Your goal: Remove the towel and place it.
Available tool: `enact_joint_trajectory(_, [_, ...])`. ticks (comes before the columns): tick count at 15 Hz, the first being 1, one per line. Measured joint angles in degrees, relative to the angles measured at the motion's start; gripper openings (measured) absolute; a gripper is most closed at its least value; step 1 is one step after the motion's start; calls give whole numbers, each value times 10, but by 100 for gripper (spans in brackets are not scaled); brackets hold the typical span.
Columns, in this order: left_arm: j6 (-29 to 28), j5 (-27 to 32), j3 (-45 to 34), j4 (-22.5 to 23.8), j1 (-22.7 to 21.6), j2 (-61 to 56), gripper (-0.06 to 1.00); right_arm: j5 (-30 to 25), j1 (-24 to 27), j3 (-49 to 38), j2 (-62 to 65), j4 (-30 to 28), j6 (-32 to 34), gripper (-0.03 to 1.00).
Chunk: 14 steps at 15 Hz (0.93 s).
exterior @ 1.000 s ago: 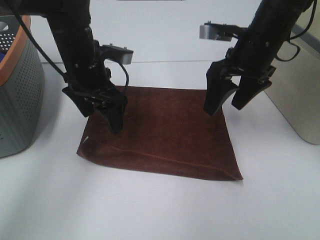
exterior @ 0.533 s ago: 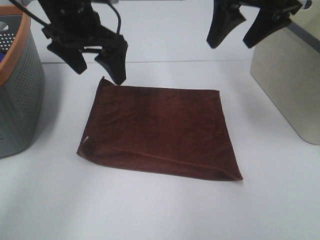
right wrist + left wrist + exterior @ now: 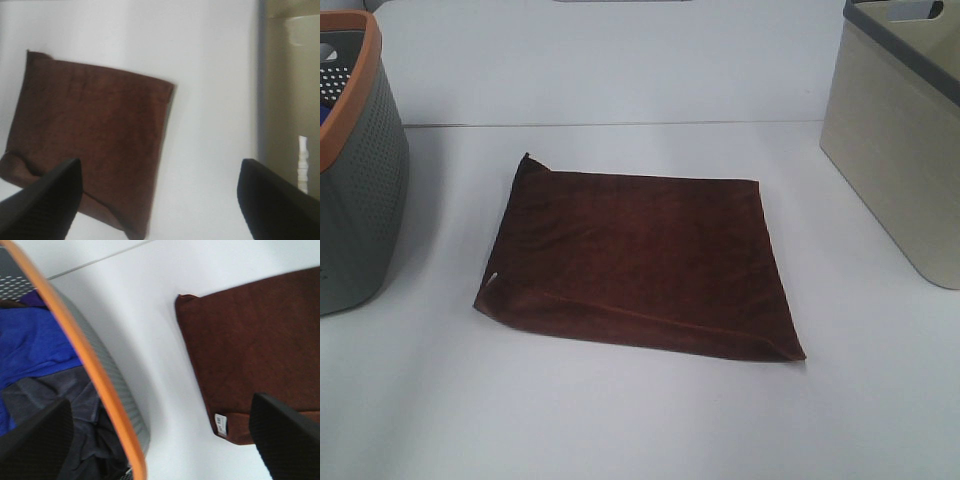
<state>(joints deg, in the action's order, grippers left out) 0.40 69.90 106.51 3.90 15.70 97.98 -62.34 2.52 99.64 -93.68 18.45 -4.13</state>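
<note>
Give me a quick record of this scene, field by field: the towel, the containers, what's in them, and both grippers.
towel: dark reddish-brown towel lying flat on the white table, small white tag at one corner
left container: grey perforated basket with orange rim, left of the towel, apart from it
basket contents: blue cloth and dark grey cloth
right container: beige bin with grey rim, right of the towel
left gripper: open, empty, above the table
right gripper: open, empty, above the table
contact with towel: none
</note>
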Motion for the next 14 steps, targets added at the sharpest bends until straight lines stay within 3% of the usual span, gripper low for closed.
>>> enact_joint_trajectory(3, [0,0,-29,0,-78,-30,91,0,55,-29,11,-42,-2,74])
enact_joint_trajectory(6, [2,1,-87,-1,-150,-62,91,0,59,-55,23,-81,-2,74])
enact_joint_trajectory(10, [15,0,-202,-6,-160,-177,91,-1,59,-127,135,-82,-4,74])
enact_joint_trajectory(14, [4,-23,-378,32,-160,-356,91,-1,59,-276,327,-88,-2,74])
